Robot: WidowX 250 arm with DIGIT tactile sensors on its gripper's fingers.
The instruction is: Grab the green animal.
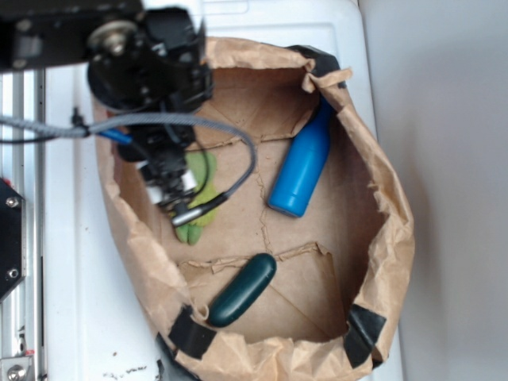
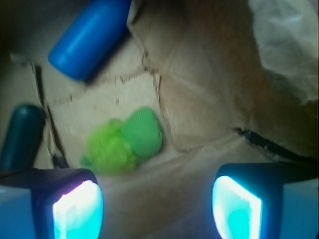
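The green animal (image 2: 124,142) is a small plush with a fuzzy yellow-green body and a smooth green head. It lies on the brown paper floor of the bag. In the exterior view it (image 1: 198,190) is mostly hidden under my arm, at the bag's left side. My gripper (image 2: 157,209) is open and empty, its jaws wide apart. It hovers above the bag floor, and the animal lies just ahead of the left finger (image 2: 75,209). In the exterior view the gripper (image 1: 171,186) hangs over the animal.
A blue bottle (image 1: 302,171) lies in the bag's far middle, also in the wrist view (image 2: 89,35). A dark green capsule (image 1: 242,290) lies near the front, also at the wrist view's left (image 2: 22,134). The paper bag's rolled wall (image 1: 389,230) rings everything.
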